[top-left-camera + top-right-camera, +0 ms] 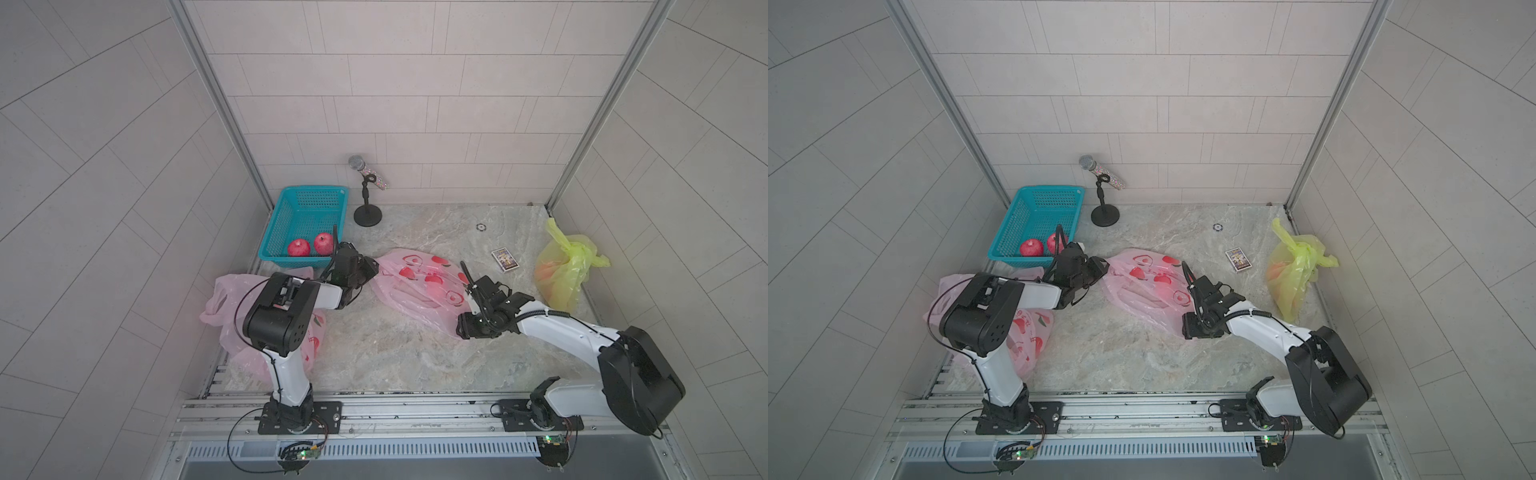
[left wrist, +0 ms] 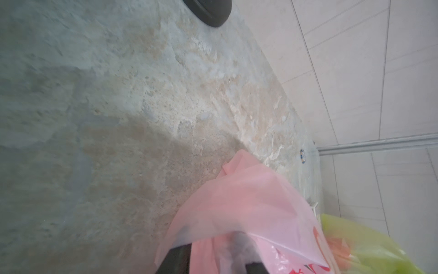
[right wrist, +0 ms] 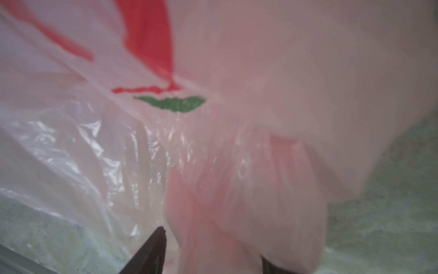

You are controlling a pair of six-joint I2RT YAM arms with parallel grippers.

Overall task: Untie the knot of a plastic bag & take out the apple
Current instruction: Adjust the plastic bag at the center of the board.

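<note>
Arm bases (image 1: pixel 299 415) on the rail (image 1: pixel 395 405) sit closest to you. In both top views, your teal basket (image 1: pixel 274 232) holds two red apples (image 1: pixel 299 248), and the yellow bag (image 1: pixel 559 274) by the right wall shows something orange inside. The pink bag (image 1: pixel 415 282) lies mid-tabletop (image 1: pixel 374 353), its long axis slanting from the left gripper (image 1: pixel 372 270) to the right gripper (image 1: pixel 458 328) (red glow inside, can't confirm it's the apple). In the left wrist view the jaws are apart with film draped between them. In the right wrist view the jaws are wide apart with bunched film between them.
</note>
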